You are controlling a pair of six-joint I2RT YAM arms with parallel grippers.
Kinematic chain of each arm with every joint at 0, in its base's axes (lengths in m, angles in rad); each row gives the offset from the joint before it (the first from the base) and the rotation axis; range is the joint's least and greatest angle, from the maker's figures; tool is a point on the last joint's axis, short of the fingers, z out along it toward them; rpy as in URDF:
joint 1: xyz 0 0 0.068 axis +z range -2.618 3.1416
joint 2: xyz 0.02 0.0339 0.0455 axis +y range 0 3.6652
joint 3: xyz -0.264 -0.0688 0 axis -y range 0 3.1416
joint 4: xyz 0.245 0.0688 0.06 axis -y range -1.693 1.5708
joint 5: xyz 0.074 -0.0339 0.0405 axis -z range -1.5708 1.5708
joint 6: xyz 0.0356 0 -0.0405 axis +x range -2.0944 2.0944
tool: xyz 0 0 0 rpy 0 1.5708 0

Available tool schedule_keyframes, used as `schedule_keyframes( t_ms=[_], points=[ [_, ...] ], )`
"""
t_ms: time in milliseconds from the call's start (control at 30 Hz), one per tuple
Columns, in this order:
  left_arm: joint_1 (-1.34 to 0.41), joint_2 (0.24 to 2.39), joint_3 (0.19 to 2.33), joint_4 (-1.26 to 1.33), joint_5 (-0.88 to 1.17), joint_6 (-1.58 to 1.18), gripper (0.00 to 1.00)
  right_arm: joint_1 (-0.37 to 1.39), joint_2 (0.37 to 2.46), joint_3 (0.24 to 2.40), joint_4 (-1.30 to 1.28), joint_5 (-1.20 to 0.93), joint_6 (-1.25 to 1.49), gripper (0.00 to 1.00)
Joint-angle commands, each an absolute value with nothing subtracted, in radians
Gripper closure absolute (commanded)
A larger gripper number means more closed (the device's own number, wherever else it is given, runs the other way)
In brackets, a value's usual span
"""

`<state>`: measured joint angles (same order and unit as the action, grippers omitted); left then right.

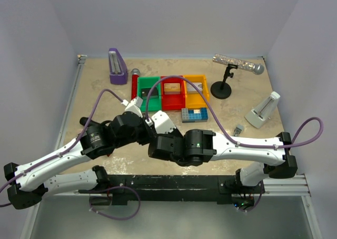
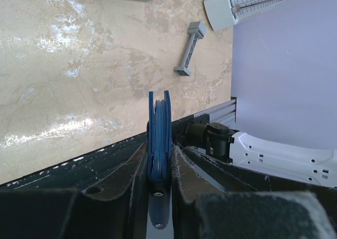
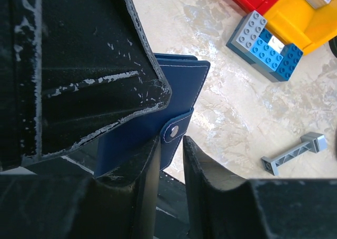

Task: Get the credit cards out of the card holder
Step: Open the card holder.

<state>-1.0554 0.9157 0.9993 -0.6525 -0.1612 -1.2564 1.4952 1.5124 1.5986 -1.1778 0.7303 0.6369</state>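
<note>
The navy-blue card holder [image 2: 159, 128] stands on edge, folded shut, above the table's near edge. My left gripper [image 2: 159, 152] is shut on its lower part, one finger on each side. Seen from the right wrist, the card holder [image 3: 181, 76] sticks out from behind the left gripper's black finger [image 3: 79, 65]. Its snap tab [image 3: 176, 131] hangs between the fingers of my right gripper [image 3: 171, 144]. That gripper is narrowly open, with a slit of light between the tab and the right finger. The credit cards are hidden inside the holder. From above, both grippers [image 1: 151, 132] meet near the front rail.
A blue and grey toy-brick plate [image 1: 194, 114] lies just beyond the grippers, in front of green, red and yellow bins [image 1: 172, 91]. A small grey strut [image 1: 238, 129] and a white metronome [image 1: 263, 111] lie to the right. A microphone stand [image 1: 224, 86] and a purple metronome [image 1: 117, 66] stand at the back.
</note>
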Motion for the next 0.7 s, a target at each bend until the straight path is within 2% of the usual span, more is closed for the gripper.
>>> schedule_keyframes(
  t_ms=[0,400,667],
  points=[
    [-1.074,0.877,1.012,-0.517,-0.101,-1.290,1.00,1.477,1.508,1.601,-1.197,0.730,0.661,0.74],
    [-1.083,0.877,1.012,-0.511,-0.103,-1.282,1.00,1.463,1.491,1.575,-1.190,0.713,0.669,0.85],
    [-1.086,0.879,1.015,-0.508,-0.103,-1.276,1.00,1.451,1.479,1.552,-1.175,0.684,0.669,0.99]
  ],
)
